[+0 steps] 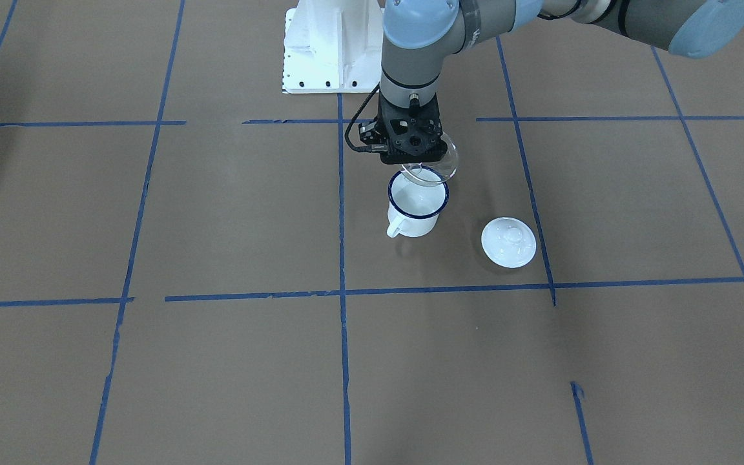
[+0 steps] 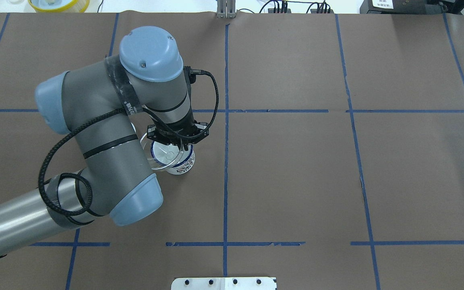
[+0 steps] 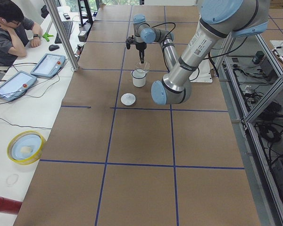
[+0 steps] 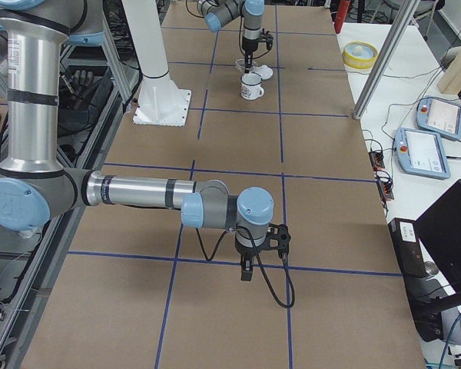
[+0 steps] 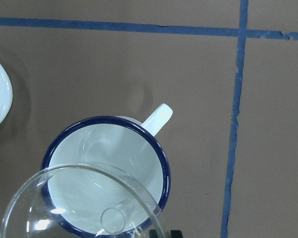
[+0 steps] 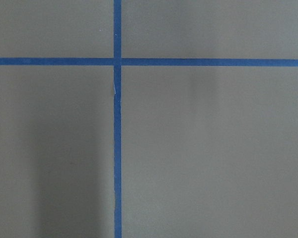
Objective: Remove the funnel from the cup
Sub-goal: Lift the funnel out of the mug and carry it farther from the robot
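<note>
The funnel (image 1: 435, 169) hangs tilted over the cup (image 1: 416, 206), its wide clear cone raised off the dark blue rim and leaning toward the robot's base. In the left wrist view its short spout points down over the mug's white inside (whether the tip is above the rim or just within it cannot be told). The left gripper (image 1: 416, 161) stands directly above, pointing down, its fingers clamped on the cone's edge, so the funnel sits right under the black gripper body and partly hidden by it. The cup stands upright on the table (image 1: 217, 213), its loop handle turned away from the robot, toward the operators' side. A white round lid (image 1: 508, 242) lies flat on the brown paper near the cup, apart from it. The right gripper (image 4: 247, 269) hovers low over a blue tape line (image 6: 117, 148) well away from the mug; how its fingers stand cannot be told.
</note>
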You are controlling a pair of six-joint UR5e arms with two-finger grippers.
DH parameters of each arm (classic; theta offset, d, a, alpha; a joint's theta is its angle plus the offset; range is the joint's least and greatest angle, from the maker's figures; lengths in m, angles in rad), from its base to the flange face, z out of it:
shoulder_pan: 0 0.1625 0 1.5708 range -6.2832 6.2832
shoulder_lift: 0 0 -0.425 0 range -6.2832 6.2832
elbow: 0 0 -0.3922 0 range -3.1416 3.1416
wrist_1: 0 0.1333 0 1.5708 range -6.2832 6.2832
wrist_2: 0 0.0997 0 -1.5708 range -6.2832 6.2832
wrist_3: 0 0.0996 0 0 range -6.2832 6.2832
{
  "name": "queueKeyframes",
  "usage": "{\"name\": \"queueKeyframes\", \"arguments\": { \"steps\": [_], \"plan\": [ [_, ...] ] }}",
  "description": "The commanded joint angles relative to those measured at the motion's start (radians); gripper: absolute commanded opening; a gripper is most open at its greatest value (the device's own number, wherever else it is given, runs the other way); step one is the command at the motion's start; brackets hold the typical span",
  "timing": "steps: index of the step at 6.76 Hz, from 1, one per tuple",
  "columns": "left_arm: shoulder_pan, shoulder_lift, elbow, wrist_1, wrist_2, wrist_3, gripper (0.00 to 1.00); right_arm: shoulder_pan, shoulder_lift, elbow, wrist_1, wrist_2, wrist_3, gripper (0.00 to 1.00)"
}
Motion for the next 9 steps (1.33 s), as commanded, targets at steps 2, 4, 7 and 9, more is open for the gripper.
{"name": "queueKeyframes", "arguments": {
  "steps": [2,4,7,9],
  "plan": [
    [-0.126,-0.002,-0.156,0.090,0.003,-0.002,0.00,0.000,0.000,0.000,0.000,0.000,0.000,1.00],
    [-0.194,0.009,-0.124,0.012,0.008,-0.082,0.00,0.000,0.000,0.000,0.000,0.000,0.000,1.00],
    [-0.271,0.088,0.104,-0.408,0.058,-0.252,0.00,0.000,0.000,-0.002,0.000,0.000,0.000,1.00],
    [-0.270,0.137,0.247,-0.703,0.195,-0.494,0.00,0.000,0.000,0.000,0.000,0.000,0.000,1.00]
  ]
}}
